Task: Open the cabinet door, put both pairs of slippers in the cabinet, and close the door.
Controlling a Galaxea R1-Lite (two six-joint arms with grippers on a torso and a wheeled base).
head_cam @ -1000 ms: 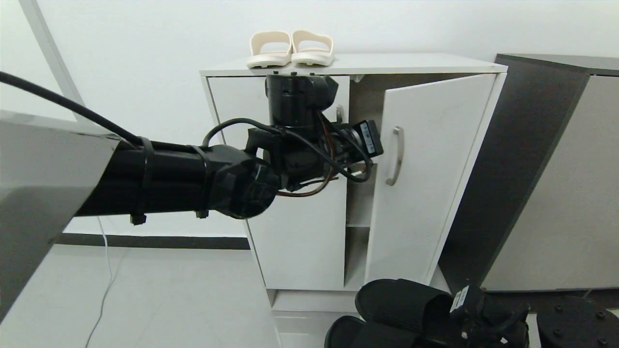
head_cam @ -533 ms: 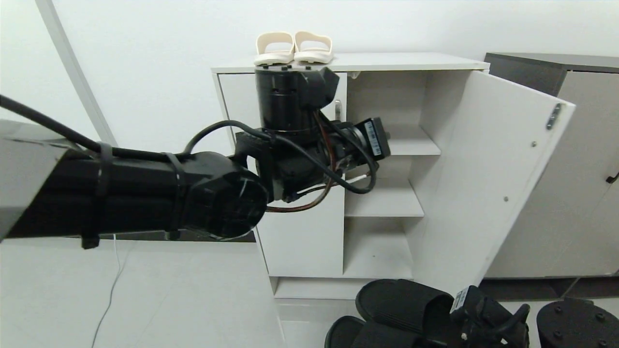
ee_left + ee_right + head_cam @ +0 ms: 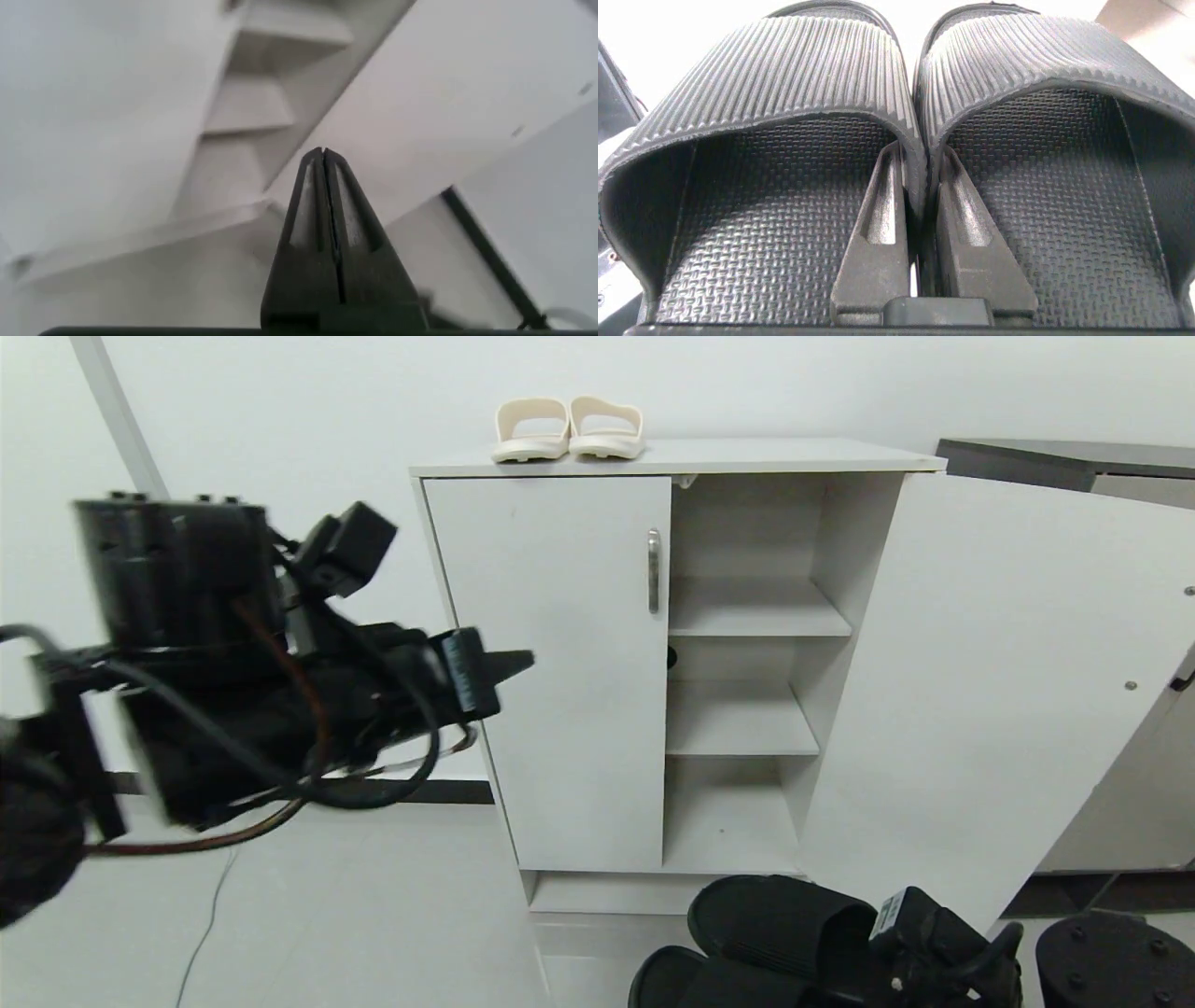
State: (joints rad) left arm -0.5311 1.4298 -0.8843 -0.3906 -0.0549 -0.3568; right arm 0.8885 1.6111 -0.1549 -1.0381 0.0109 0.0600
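Observation:
The white cabinet (image 3: 551,663) stands ahead with its right door (image 3: 990,691) swung wide, baring three shelves (image 3: 742,719); the left door is closed. A cream pair of slippers (image 3: 568,429) rests on the cabinet top. My left gripper (image 3: 512,663) hangs shut and empty in front of the closed left door; in the left wrist view its fingers (image 3: 323,210) are pressed together. Low at the front, my right gripper (image 3: 920,196) is shut on the inner straps of the black pair of slippers (image 3: 775,933), seen close as ribbed straps (image 3: 915,103).
A grey cabinet (image 3: 1120,616) stands behind the open door on the right. A thin cable (image 3: 201,915) lies on the light floor at the left. A dark baseboard runs along the white wall.
The right door has swung from ajar to wide open. My left arm has pulled back to the left, away from the cabinet. The right gripper with the black slippers has stayed put.

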